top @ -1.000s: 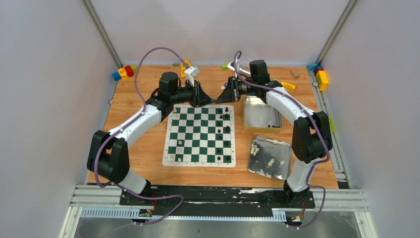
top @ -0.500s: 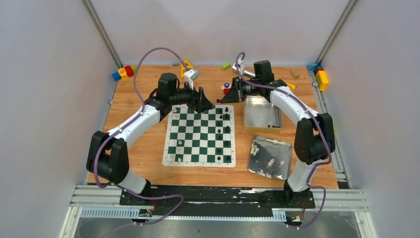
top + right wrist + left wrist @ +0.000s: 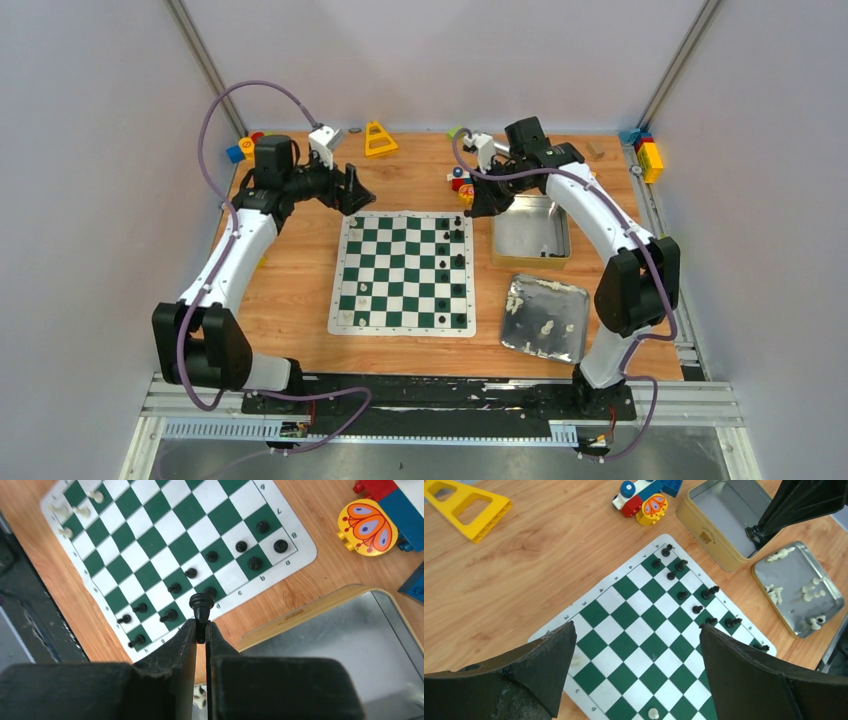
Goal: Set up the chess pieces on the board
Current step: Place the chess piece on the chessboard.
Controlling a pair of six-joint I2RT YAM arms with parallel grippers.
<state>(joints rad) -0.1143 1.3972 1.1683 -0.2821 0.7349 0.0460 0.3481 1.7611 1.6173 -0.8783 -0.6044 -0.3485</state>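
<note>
The green-and-white board (image 3: 400, 285) lies mid-table. Black chess pieces (image 3: 458, 262) stand along its right side and a few cream-white ones (image 3: 362, 291) near its left front. My right gripper (image 3: 478, 205) hangs by the board's far right corner, shut on a black chess piece (image 3: 201, 602) that sticks out past the fingertips (image 3: 190, 630). My left gripper (image 3: 355, 190) is open and empty, off the board's far left corner. In the left wrist view its fingers (image 3: 549, 655) frame the board (image 3: 634, 610) from above.
An open gold-rimmed tin (image 3: 530, 232) sits right of the board, and a silver lid (image 3: 545, 317) holding white pieces lies in front of it. A yellow triangle block (image 3: 378, 139) and toy blocks (image 3: 459, 180) lie at the back. More blocks (image 3: 248, 146) occupy the far corners.
Both grippers met over the board's far edge. The left gripper opened and swung back to the left; the right one drew right toward the tin, still shut on the black piece.
</note>
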